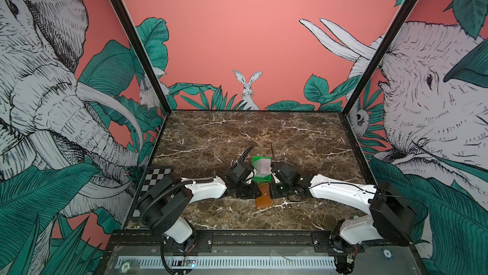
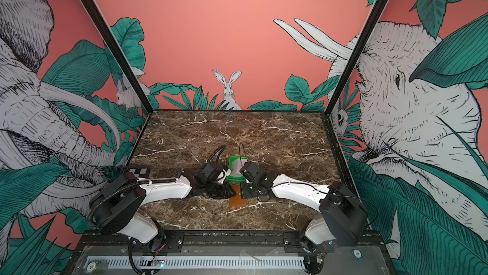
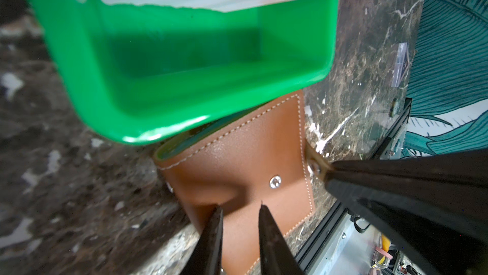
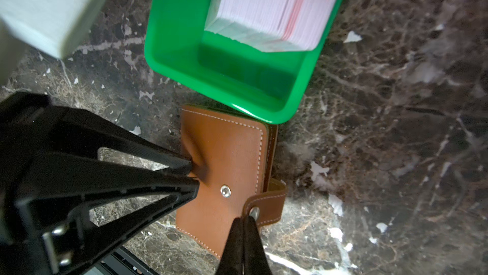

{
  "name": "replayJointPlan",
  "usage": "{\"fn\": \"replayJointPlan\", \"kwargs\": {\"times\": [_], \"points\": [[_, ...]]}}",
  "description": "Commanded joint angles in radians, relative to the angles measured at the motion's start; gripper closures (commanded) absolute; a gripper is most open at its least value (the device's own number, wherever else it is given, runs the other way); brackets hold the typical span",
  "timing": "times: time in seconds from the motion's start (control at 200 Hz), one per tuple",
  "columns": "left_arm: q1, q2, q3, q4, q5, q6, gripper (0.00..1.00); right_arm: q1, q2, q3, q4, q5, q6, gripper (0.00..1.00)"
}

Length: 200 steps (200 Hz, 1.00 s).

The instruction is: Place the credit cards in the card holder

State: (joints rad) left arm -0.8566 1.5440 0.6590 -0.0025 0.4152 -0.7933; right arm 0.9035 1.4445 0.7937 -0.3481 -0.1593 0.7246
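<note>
Centrally, stitched leather card holder [image 4: 232, 152] dented under left gripper [image 3: 240, 206], tips slightly apart. Right gripper [image 4: 244, 218] clamped on curled snap tab [image 4: 272, 202].

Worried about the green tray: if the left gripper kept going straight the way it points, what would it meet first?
The card holder: the left gripper seems to touch its brown cover with both tips and dent it. The tray lies beyond, probably out of that line.
</note>
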Motion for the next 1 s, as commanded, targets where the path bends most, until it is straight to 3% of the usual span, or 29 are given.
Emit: {"fn": "replayJointPlan", "kwargs": {"times": [0.0,0.355,0.995], "points": [[-0.005,0.031,-0.027,-0.005,-0.029,-0.013,0.75,0.016,0.027,0.028,0.017,-0.010,-0.014,0.97],[-0.009,0.048,-0.037,0.017,-0.026,-0.027,0.80,0.031,0.074,0.040,0.057,-0.026,0.001,0.99],[-0.013,0.059,-0.038,0.026,-0.026,-0.034,0.80,0.039,0.123,0.052,0.067,-0.035,0.010,1.00]]}}
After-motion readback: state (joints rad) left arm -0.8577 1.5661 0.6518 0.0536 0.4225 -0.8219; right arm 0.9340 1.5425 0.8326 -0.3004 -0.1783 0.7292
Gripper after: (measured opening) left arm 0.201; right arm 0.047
